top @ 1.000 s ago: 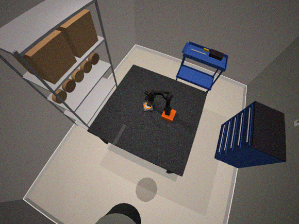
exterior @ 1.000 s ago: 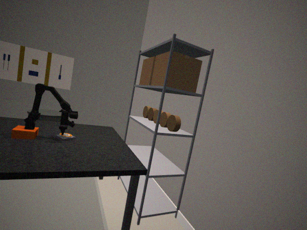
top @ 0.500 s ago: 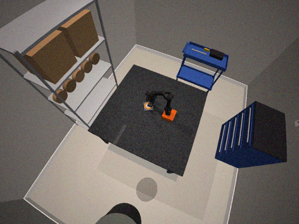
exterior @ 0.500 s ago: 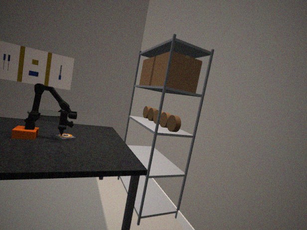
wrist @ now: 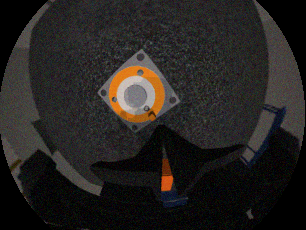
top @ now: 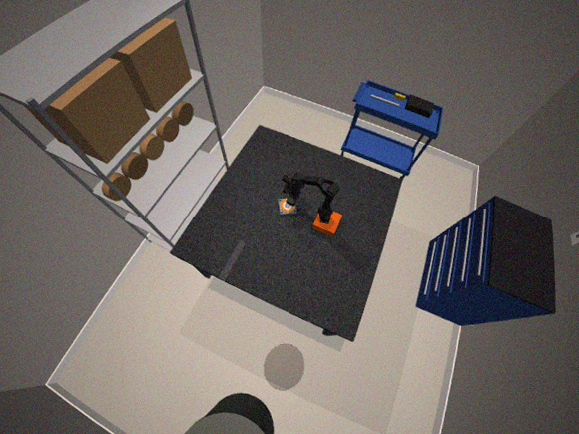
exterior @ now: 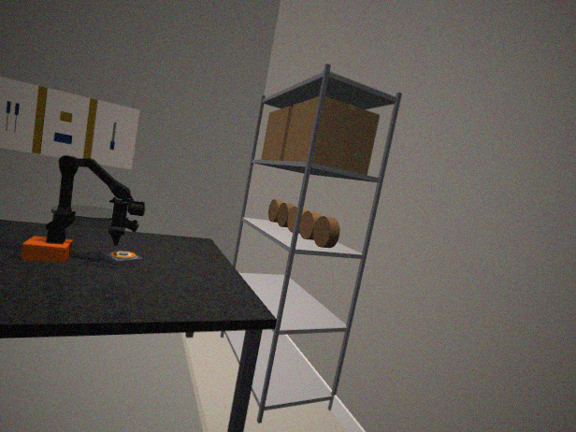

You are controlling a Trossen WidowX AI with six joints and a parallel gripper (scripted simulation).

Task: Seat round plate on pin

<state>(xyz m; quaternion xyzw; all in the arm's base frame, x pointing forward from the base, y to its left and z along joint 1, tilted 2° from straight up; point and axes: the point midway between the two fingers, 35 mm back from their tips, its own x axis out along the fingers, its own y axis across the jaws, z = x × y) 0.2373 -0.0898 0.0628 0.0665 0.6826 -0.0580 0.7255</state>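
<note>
Gripper: the gripper [wrist: 161, 136] was clenched with nothing between its fingers; in the wrist view the tips met in one dark point at about 5 o'clock of the plate's rim.
Height: in the exterior view the gripper [exterior: 116, 241] hung above the plate [exterior: 123, 254], apart from it.
Plate: the round plate [wrist: 136, 97] was an orange ring lying on the grey square base [wrist: 105, 91], with the pale post [wrist: 136, 95] showing through its middle.
Tab and pin: a small dark mark sat at about 5 o'clock on the ring; whether it was the hole, the tab or the pin was too small to tell, and so was whether the plate lay flat.
Base: it stood on the dark table [top: 294, 266], at roughly 10 o'clock of the arm's orange mount [top: 328, 223] in the top view, near it.
Arm: the black arm [exterior: 89, 173] rose from the mount and arched over to the base.
</note>
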